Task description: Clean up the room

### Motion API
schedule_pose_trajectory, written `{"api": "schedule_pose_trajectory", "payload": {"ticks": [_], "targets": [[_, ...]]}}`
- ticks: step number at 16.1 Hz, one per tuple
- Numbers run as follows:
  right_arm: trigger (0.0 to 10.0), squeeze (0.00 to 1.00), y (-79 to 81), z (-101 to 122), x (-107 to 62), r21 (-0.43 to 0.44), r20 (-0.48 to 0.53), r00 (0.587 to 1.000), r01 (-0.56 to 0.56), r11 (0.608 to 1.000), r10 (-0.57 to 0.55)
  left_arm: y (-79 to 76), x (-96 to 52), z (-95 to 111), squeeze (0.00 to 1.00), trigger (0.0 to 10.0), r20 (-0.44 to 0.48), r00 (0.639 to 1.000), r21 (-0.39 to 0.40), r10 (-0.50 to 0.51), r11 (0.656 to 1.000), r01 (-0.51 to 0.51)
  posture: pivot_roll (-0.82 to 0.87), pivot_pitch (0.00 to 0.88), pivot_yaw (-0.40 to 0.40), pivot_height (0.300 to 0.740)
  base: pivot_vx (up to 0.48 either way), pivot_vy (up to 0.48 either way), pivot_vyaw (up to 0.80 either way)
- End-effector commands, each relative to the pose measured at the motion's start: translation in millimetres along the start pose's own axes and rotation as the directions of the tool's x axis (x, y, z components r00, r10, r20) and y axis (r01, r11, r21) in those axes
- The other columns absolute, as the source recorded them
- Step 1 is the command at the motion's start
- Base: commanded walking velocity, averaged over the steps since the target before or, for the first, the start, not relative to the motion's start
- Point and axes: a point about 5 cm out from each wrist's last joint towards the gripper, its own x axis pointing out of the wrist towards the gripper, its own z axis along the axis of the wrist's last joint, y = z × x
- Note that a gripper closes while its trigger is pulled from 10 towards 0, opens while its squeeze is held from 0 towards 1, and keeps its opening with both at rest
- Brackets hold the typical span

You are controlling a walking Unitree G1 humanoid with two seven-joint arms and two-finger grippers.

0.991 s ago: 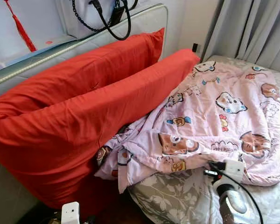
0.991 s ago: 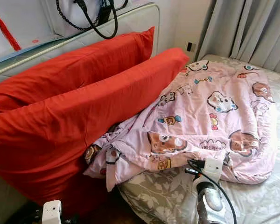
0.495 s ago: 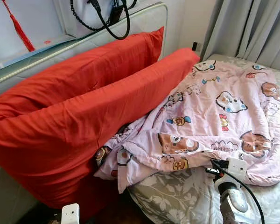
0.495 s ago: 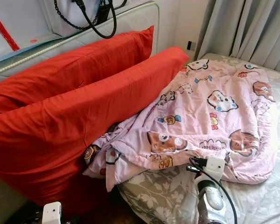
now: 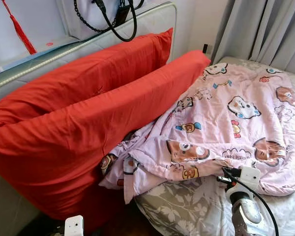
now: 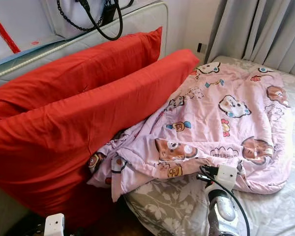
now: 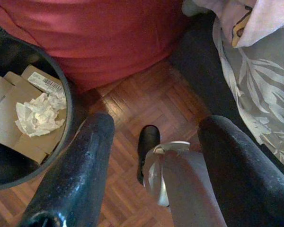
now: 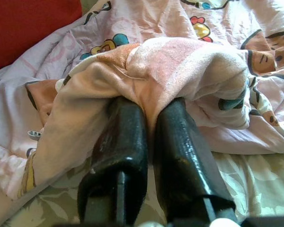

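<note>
My right gripper (image 8: 149, 106) is clenched on a fold of the pink cartoon blanket (image 5: 236, 123), which spreads ahead of it over the bed (image 5: 187, 211), beside a big folded red cushion (image 5: 88, 118). My left gripper (image 7: 154, 142) hangs released above the wood floor (image 7: 146, 101), near a bin (image 7: 61, 90).

Bed with grey leaf-print sheet (image 5: 177, 209) and padded headboard (image 5: 88, 46). Grey curtains (image 5: 265, 29) hang behind it beside a white wall (image 5: 199, 22) with a dark socket (image 5: 205, 49). Floor: wood parquet (image 7: 146, 109). Daylight illumination.
</note>
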Motion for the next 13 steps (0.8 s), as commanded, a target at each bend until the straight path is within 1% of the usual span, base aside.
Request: {"api": "schedule_pose_trajectory", "payload": {"ticks": [1,9,11,13], "targets": [[10.0,0.00,-3.0,7,1.8,-0.003,0.036,0.999,0.015,1.000,-0.015,4.2,-1.7,-5,0.00,10.0,-0.021,1.000,0.001,0.010,1.000,-0.010,0.08,0.081,-0.014,0.740,-0.255,0.000,0.00],[10.0,0.00,-7.7,8,1.0,-0.012,0.044,0.998,0.038,0.999,-0.037,4.8,-2.6,-7,0.00,10.0,-0.028,1.000,0.003,0.013,1.000,-0.012,0.08,0.081,-0.014,0.740,-0.270,0.000,0.00],[10.0,0.00,-17.1,15,1.2,-0.040,0.069,0.994,0.092,0.995,-0.090,4.7,-2.6,-7,0.00,10.0,-0.027,1.000,0.008,0.010,1.000,-0.010,0.08,0.081,-0.014,0.740,-0.274,0.000,0.00],[10.0,0.00,-33.6,28,1.6,-0.045,0.129,0.978,0.173,0.984,-0.166,6.6,-3.1,-7,0.00,10.0,-0.025,1.000,0.009,0.014,1.000,-0.014,0.08,0.080,-0.012,0.740,-0.268,0.000,0.00]]}}
